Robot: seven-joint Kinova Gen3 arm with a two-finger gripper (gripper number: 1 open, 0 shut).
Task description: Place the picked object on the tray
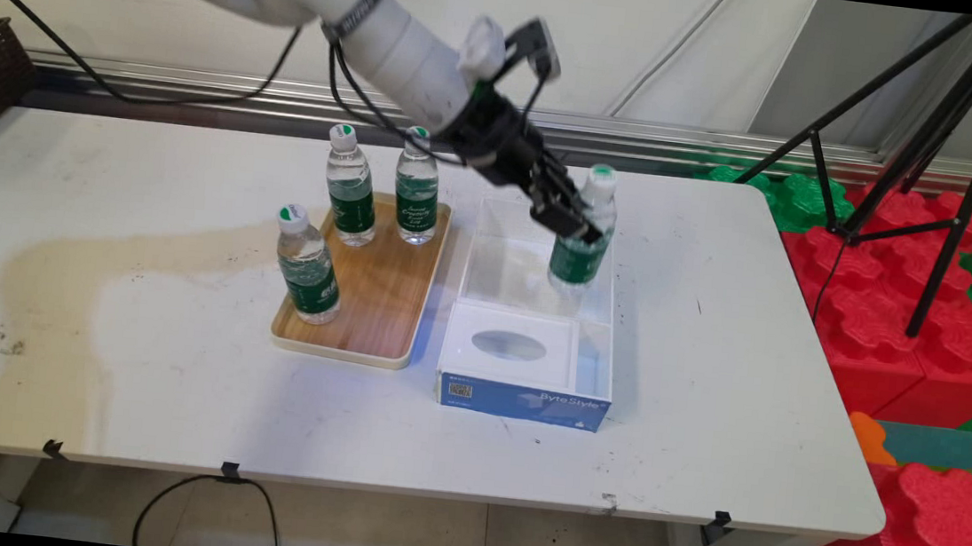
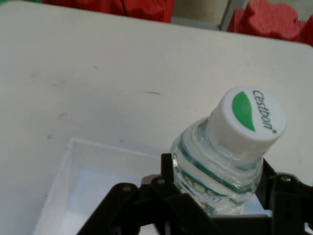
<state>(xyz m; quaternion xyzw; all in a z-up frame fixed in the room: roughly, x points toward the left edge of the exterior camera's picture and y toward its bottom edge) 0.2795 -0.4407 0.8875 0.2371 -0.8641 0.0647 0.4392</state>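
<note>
While my arm is reaching in from the desk's far left, my pincer [image 1: 576, 219] is pinching a water bottle [image 1: 582, 247] by its shoulder, just under the white cap with the green leaf mark. From the hand view, that cap [image 2: 249, 122] is tilting toward the upper right, and my black fingers [image 2: 281, 188] are pressing against either side of the clear ribbed shoulder.

Bottle is hanging in the air over the clear open box [image 1: 536, 313], at its far right corner, and it is leaning slightly. Box is lying near the desk's [image 1: 705, 401] middle, with a white insert and blue printed front at its near end.

Just left of the box, a wooden tray [image 1: 376, 298] is carrying three more bottles:
- one at the tray's near left corner [image 1: 308, 269]
- one at its far left [image 1: 350, 189]
- one at its far right [image 1: 417, 188]

All three are standing upright, caps on, well apart from my pincer.

My arm's brownish shadow [image 1: 94, 271] is falling over the desk's left part.
</note>
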